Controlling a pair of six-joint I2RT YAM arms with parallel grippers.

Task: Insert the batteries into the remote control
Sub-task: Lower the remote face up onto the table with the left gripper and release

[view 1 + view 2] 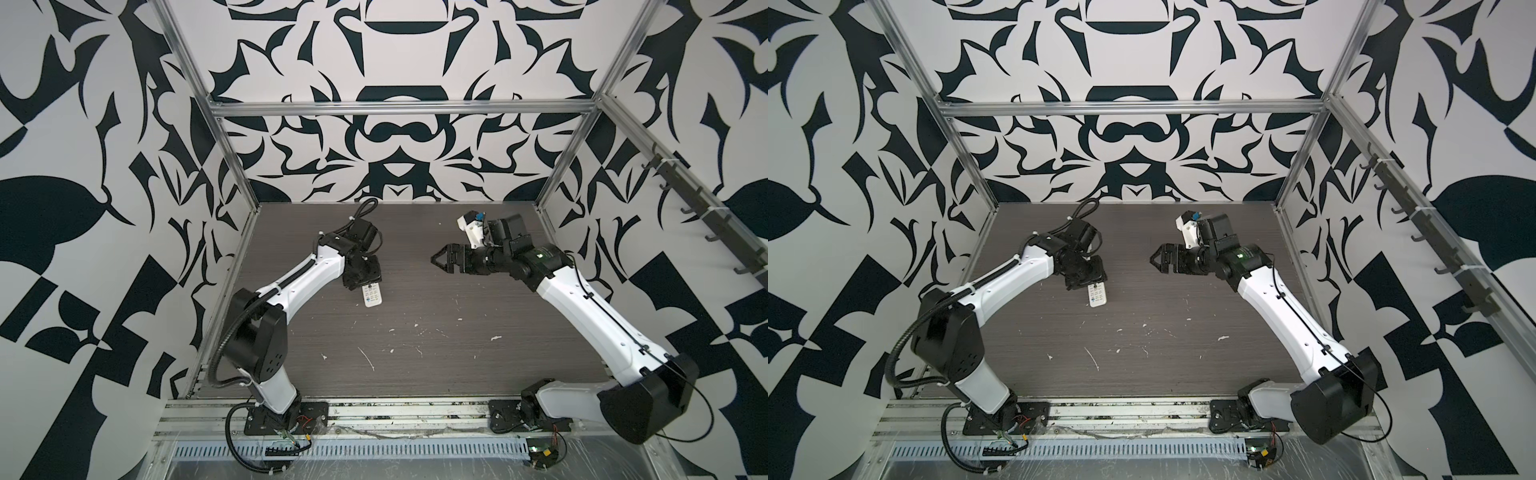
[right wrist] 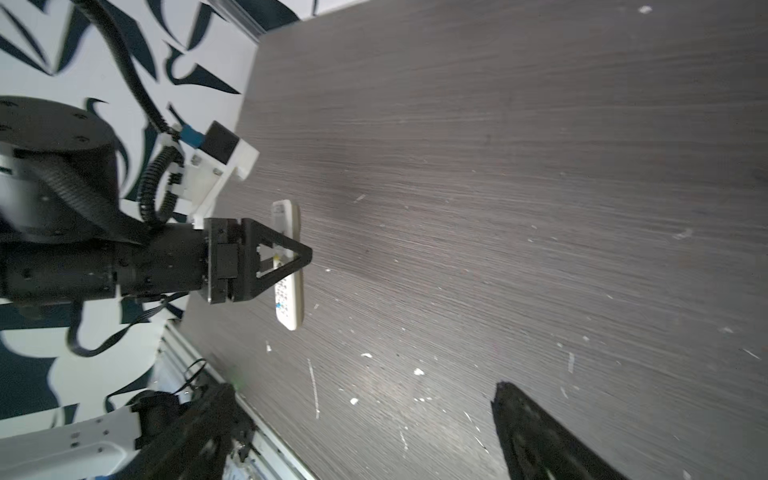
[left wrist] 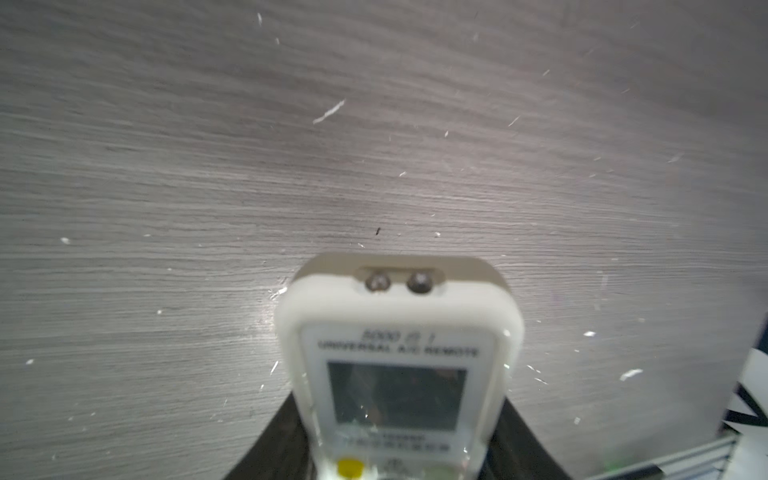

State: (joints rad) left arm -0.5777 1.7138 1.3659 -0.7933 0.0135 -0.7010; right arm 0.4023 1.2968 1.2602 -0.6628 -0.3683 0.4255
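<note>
The remote control (image 1: 372, 297) (image 1: 1097, 296) is a slim white handset, and my left gripper (image 1: 365, 286) (image 1: 1090, 286) is shut on it across its width. It is left of the table's middle, button face up. In the left wrist view the remote control (image 3: 399, 316) sticks out past my left gripper (image 3: 397, 444), with its greenish screen and two small metal tips at its end. In the right wrist view the left gripper (image 2: 301, 257) clasps the remote control (image 2: 289, 309) mid-length. My right gripper (image 1: 436, 260) (image 1: 1154, 261) (image 2: 361, 409) hangs open and empty right of centre, facing the remote. The batteries are out of view.
The dark wood-grain table (image 1: 415, 332) carries white flecks and scratches (image 1: 365, 358), mostly toward the front. Patterned walls and an aluminium frame (image 1: 399, 109) close in the back and both sides. Both arm bases sit on the front rail (image 1: 407, 415).
</note>
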